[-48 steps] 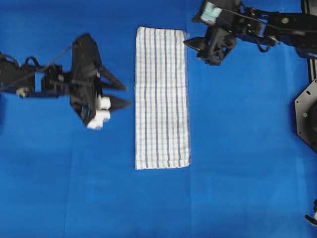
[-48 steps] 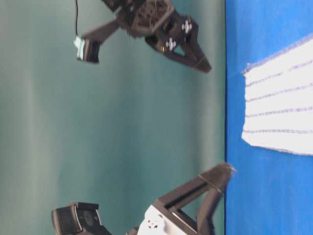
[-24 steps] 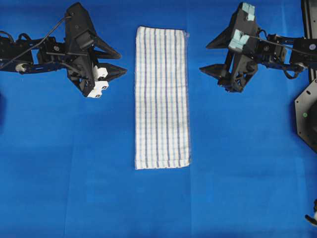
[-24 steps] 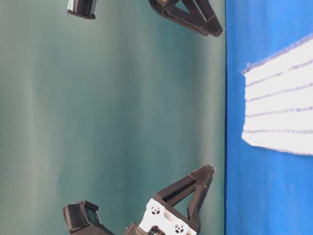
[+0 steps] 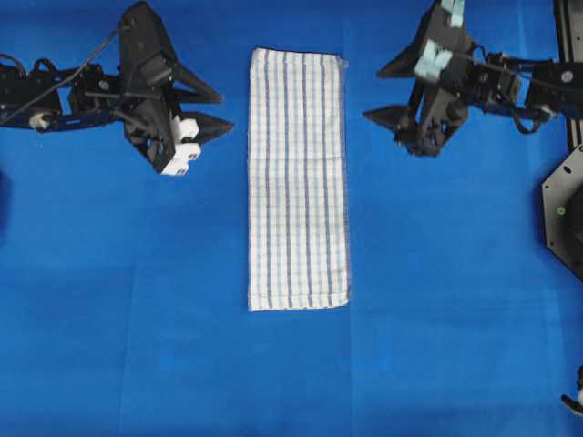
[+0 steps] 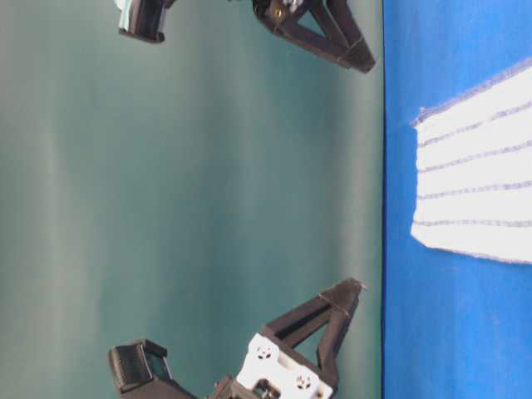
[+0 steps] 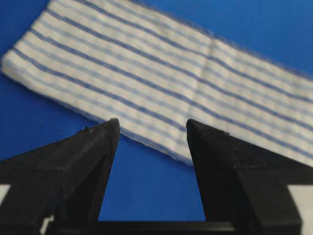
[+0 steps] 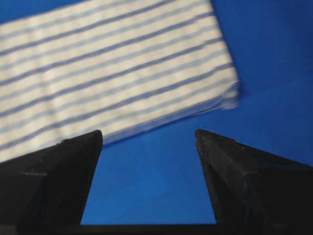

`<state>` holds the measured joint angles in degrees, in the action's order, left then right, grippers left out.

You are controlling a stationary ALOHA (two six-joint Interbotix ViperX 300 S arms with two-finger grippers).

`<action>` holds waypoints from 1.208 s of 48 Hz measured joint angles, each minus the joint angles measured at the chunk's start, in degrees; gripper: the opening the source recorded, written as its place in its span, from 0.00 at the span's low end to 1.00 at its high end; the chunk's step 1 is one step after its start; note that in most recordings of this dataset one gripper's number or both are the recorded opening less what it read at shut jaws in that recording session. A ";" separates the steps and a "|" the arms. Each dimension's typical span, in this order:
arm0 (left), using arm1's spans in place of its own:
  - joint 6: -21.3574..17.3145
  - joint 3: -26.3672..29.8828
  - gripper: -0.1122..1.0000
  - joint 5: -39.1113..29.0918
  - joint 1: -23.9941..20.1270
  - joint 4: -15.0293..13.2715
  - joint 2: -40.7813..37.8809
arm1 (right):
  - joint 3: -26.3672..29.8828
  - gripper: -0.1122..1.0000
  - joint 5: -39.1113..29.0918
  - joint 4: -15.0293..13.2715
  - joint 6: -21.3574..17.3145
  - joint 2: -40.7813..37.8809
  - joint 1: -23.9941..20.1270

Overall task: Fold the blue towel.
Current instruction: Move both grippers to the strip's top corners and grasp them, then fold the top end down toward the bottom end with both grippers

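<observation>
The blue towel [image 5: 299, 179] lies flat as a long narrow strip, centred on the bench on a plain blue sheet [image 5: 137, 319]. Left end effector [image 5: 217, 109] hangs beside its upper left edge, jaws spread, holding nothing. Right end effector [image 5: 378, 91] mirrors it, spread wide, clear of the cloth. Teal wall [image 6: 191, 208] behind.
</observation>
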<state>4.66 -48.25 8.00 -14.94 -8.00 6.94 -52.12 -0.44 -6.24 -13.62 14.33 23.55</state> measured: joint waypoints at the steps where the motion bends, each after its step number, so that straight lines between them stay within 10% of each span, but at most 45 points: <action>1: 0.00 0.18 0.55 0.26 -0.35 -0.09 -0.18 | 0.35 0.85 0.09 0.00 0.00 -0.44 0.53; 34: -3.16 10.28 0.70 7.73 -9.58 0.00 -19.07 | 8.26 0.85 9.05 -0.35 0.09 -18.90 8.35; 58: -3.52 14.33 0.60 9.84 -10.81 0.00 -27.60 | 10.20 0.77 12.13 0.18 0.00 -25.84 8.53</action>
<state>1.14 -33.93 17.84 -25.75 -8.00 -20.65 -41.92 11.69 -6.06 -13.62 -11.51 32.08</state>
